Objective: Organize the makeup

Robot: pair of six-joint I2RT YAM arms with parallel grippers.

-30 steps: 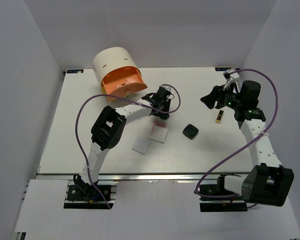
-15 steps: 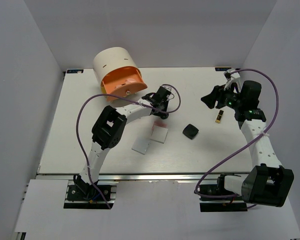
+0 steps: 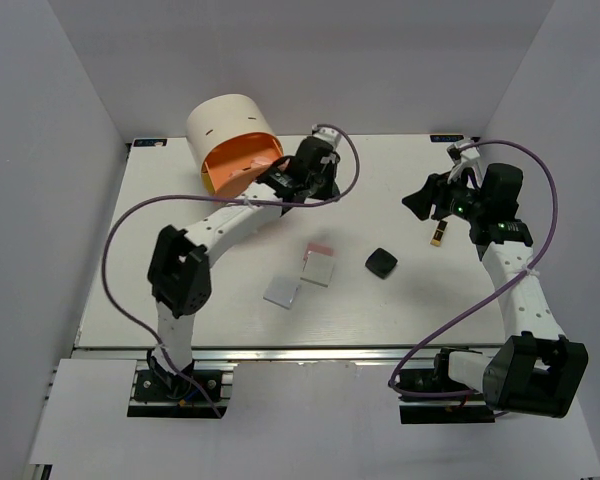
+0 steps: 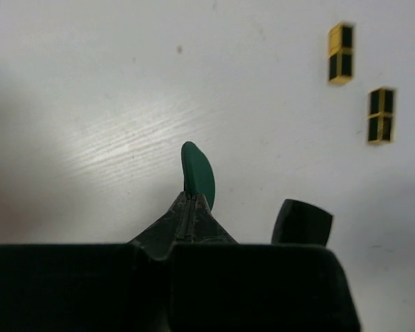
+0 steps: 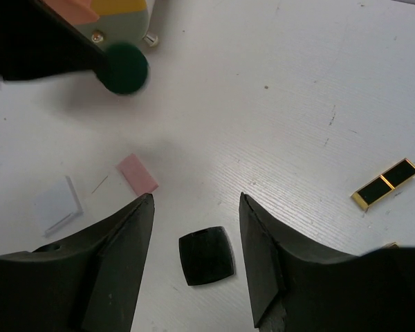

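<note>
My left gripper [image 4: 189, 198] is shut on the edge of a dark green disc [image 4: 198, 173], held clear above the table. In the top view this gripper [image 3: 323, 180] hangs just right of the orange drawer front [image 3: 242, 170]; the right wrist view shows the disc [image 5: 124, 67] sticking out of it. My right gripper [image 3: 420, 200] is open and holds nothing [image 5: 196, 207], hovering over the black rounded-square compact [image 5: 206, 256] [image 3: 381, 263]. A black-gold stick [image 3: 439, 235] [image 5: 385, 183] lies on the table near the right gripper. A pink square [image 3: 320, 247] and two white squares [image 3: 318, 269] [image 3: 282, 291] lie mid-table.
The big cream cylinder [image 3: 230, 125] lies on its side at the back left, its orange drawer facing the table's middle. The left wrist view shows two black-gold sticks [image 4: 340, 53] [image 4: 381, 115] side by side. White walls close in the table on three sides.
The left gripper closed on the green disc near the pink square, then lifted it almost straight up. The right arm has hardly moved.
</note>
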